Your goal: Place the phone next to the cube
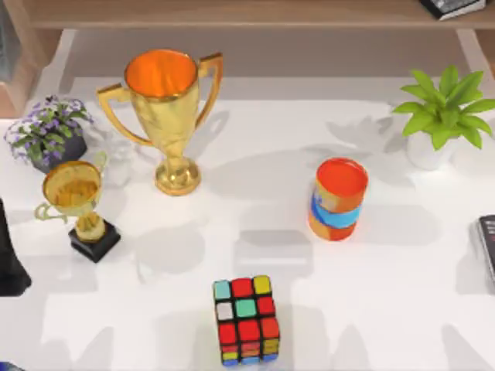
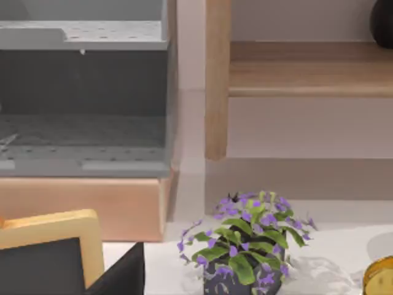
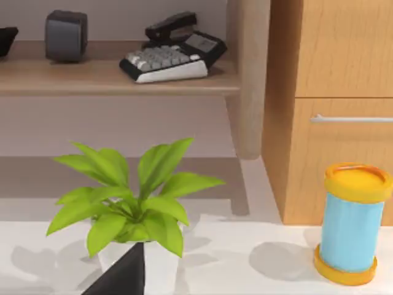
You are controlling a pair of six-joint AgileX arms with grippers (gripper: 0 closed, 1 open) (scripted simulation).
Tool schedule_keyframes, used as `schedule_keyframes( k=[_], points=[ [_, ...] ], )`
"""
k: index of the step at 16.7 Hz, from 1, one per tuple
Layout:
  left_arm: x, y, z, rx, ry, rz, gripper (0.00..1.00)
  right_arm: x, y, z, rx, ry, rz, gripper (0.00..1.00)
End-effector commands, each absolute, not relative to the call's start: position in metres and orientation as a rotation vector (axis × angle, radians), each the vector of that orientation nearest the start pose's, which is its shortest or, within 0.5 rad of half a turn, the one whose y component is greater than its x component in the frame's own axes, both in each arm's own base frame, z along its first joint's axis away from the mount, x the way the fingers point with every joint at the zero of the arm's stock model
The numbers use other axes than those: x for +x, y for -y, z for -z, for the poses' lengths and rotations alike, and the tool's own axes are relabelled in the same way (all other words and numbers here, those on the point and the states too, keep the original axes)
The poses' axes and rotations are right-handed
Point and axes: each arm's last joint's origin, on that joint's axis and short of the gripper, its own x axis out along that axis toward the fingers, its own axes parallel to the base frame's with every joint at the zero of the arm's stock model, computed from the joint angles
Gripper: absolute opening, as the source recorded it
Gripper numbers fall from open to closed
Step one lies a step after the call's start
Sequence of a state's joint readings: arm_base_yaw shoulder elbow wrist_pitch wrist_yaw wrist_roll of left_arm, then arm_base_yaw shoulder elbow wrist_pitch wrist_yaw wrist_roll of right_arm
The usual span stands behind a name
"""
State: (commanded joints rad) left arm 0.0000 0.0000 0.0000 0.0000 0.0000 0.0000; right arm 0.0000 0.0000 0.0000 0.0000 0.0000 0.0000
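Note:
The cube (image 1: 246,321) stands at the front middle of the table, with black edges and red, green, yellow, cyan and white tiles on top. The phone is out of view. A black object stands at the table's left edge, well left of the cube. The left wrist view holds a dark piece of my left gripper (image 2: 120,276), facing the purple-flowered plant (image 2: 245,252). A like dark piece of my right gripper (image 3: 123,276) faces a green plant (image 3: 132,209) in the right wrist view.
A large gold trophy (image 1: 166,108) and a small gold trophy (image 1: 77,205) stand at the back left. An orange-and-blue striped cylinder (image 1: 337,199) is right of centre. A dark ridged flat device (image 1: 487,247) lies at the right edge. A blue sliver (image 1: 6,366) marks the front left corner.

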Motion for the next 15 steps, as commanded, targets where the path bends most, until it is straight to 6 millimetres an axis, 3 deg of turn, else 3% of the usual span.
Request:
schedule_keyframes(
  k=[4, 9, 12, 15],
  points=[
    [0.106, 0.001, -0.16, 0.0, 0.0, 0.0, 1.0, 0.106, 0.002, -0.164, -0.018, -0.024, 0.008, 1.0],
    [0.106, 0.001, -0.16, 0.0, 0.0, 0.0, 1.0, 0.118, 0.01, -0.195, -0.147, -0.235, 0.056, 1.0],
    [0.106, 0.001, -0.16, 0.0, 0.0, 0.0, 1.0, 0.14, 0.019, -0.219, -0.251, -0.447, 0.07, 1.0],
    [0.106, 0.001, -0.16, 0.0, 0.0, 0.0, 1.0, 0.178, 0.036, -0.235, -0.345, -0.695, 0.05, 1.0]
  ],
)
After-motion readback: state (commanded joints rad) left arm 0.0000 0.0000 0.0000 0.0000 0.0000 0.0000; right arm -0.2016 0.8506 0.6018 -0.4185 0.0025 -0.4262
